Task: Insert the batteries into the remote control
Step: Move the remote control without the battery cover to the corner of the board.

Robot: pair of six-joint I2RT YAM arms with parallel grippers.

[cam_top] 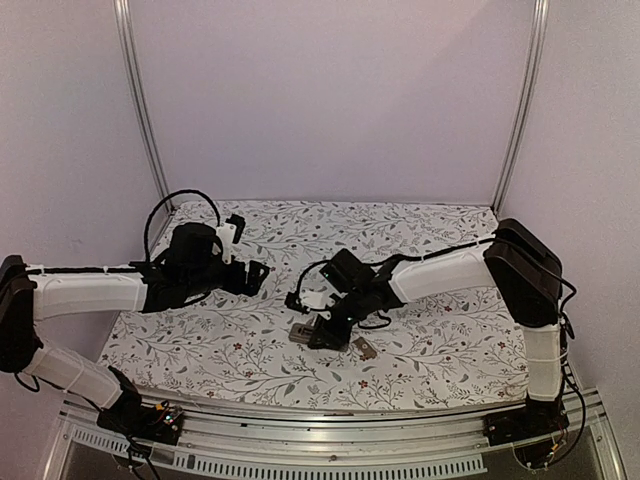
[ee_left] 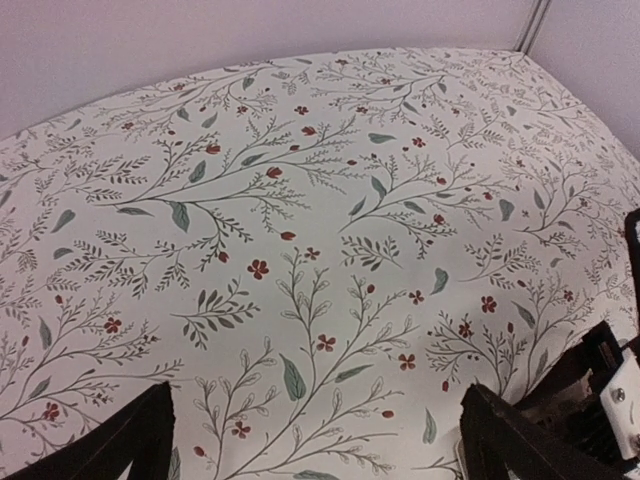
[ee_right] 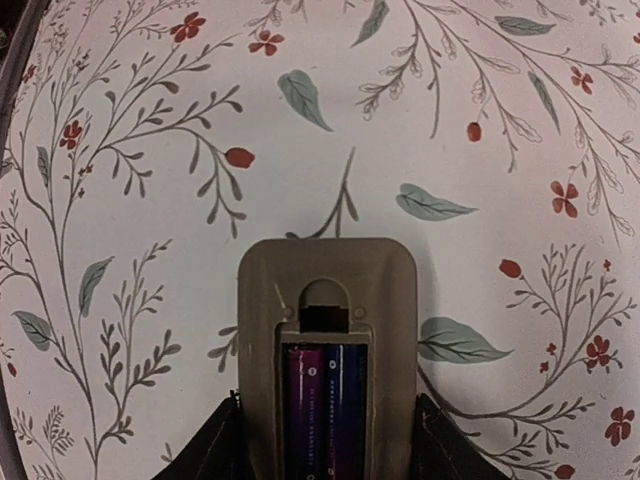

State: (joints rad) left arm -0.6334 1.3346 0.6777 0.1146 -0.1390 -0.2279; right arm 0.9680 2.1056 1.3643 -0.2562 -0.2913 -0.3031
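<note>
As it lies back-up on the floral cloth [ee_right: 150,150], the tan remote control [ee_right: 327,290], purple-blue batteries [ee_right: 325,420] in its recess, points straight out from the right gripper [ee_right: 327,455] clasping its sides; left gripper [ee_left: 315,440] gapes.

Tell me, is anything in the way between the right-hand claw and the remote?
Nothing visible. The right gripper has its fingers flanking the remote control, one at each long side, with two batteries lying in its open recess. The fingers already press it.
</note>
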